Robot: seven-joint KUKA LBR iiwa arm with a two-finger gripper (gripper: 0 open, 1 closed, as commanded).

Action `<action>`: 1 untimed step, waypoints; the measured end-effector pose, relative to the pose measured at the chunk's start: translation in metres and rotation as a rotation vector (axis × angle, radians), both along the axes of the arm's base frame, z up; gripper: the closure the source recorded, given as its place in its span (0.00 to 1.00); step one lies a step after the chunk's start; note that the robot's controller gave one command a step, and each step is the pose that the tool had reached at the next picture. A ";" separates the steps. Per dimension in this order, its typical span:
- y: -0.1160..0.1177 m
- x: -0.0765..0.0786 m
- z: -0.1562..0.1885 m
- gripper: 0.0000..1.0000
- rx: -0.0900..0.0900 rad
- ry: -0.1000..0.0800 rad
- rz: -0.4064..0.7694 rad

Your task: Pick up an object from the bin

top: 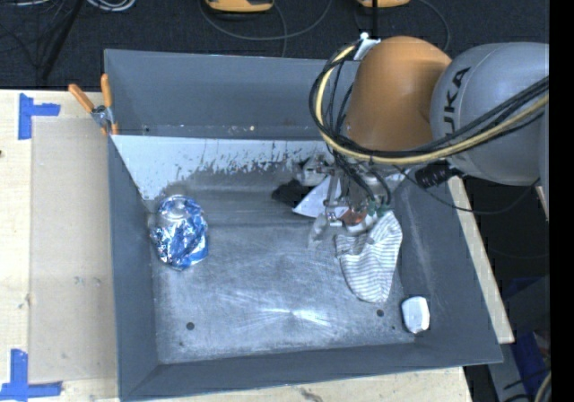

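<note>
Hovering: two-finger gripper [346, 217] sits low in the grey metal bin [134, 301], under the orange-covered wrist.
Fingers: cannot tell whether apart or together; wrist and cables mask them.
Cloth: white-and-grey striped rag [370, 264] lies just below-right, its top edge at the gripper; held or not is unclear.
Left: black flat piece [289, 192] lies just beside.
Far left: crumpled blue-and-silver foil wrapper [179, 234] lies well apart.
Why: my read is that the rag is the target, being nearest and soft enough to pinch.

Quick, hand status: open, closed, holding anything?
Hand: cannot be told whether it is open or closed. It is low at the upper edge of the striped cloth, in the right part of the bin.
</note>
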State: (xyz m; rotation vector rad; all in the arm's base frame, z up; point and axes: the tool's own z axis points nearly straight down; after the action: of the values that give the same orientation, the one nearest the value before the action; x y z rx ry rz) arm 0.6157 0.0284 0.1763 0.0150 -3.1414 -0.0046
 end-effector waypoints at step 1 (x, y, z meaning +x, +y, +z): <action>0.000 0.000 0.000 0.00 0.000 0.000 0.000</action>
State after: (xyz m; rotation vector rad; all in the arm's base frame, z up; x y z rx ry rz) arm 0.6157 0.0284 0.1763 0.0149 -3.1415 -0.0046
